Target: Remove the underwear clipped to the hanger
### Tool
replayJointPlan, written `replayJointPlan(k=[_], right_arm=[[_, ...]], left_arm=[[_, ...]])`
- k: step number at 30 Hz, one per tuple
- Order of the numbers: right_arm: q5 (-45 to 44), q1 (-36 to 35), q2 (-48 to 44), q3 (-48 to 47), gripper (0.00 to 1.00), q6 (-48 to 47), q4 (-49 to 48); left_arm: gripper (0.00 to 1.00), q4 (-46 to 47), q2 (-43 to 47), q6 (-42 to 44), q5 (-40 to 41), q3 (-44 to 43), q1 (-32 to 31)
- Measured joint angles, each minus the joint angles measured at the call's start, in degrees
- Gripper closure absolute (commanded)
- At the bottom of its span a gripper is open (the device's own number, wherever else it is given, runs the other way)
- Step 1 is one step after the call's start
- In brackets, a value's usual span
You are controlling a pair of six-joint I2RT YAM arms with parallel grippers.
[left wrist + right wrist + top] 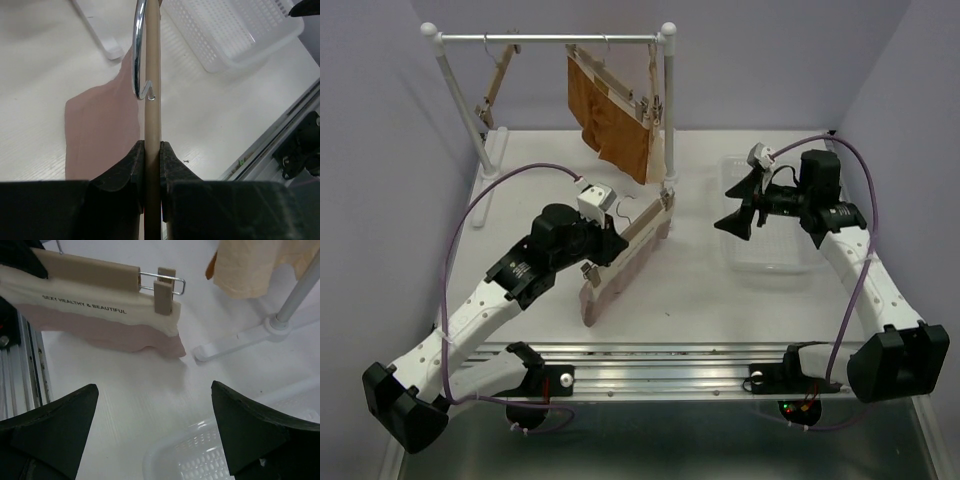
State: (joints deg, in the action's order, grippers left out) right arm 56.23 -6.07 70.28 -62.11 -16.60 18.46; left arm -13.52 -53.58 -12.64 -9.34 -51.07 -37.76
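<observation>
My left gripper point(610, 240) is shut on the bar of a wooden hanger point(642, 226) and holds it tilted low over the table; the grip shows in the left wrist view point(152, 146). Pinkish-beige underwear point(620, 268) with a pale printed waistband hangs from it, held by a clip point(164, 290), its hem above the table point(115, 335). Rust-brown underwear point(612, 115) hangs clipped on the rack. Cream underwear point(250, 265) hangs beside the rack post. My right gripper point(732, 208) is open and empty over the basket's near-left corner point(155, 425).
A white rack point(550, 39) stands at the back with an empty wooden hanger point(498, 80) at its left. Its post point(300, 290) and foot point(235, 342) are near the held hanger. A white perforated basket point(775, 262) sits at the right.
</observation>
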Motion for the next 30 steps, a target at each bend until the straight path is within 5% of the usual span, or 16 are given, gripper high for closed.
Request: replayJointPlan(k=[5,15,21,30], right_arm=[[5.2,0.0,1.9,-7.6,0.00,-20.2,13.6],[3.8,-2.5,20.5,-33.1,0.00,-57.1,48.6],[-2.4,-7.2,23.4,-35.7,0.00,-62.1,55.4],[-8.3,-13.2,23.6,-36.5,0.00,-57.4,53.9]], left_arm=[[1.00,-1.3,-0.1,4.7,-5.2,-0.4,-0.9],[1.00,-7.1,-5.8,16.2,-9.0,-8.3,-2.3],[1.00,-10.5,-8.7,22.4,-9.2,-12.3,-3.1],[1.00,-13.2,-10.3,26.1,-7.8,-13.6,-4.2]])
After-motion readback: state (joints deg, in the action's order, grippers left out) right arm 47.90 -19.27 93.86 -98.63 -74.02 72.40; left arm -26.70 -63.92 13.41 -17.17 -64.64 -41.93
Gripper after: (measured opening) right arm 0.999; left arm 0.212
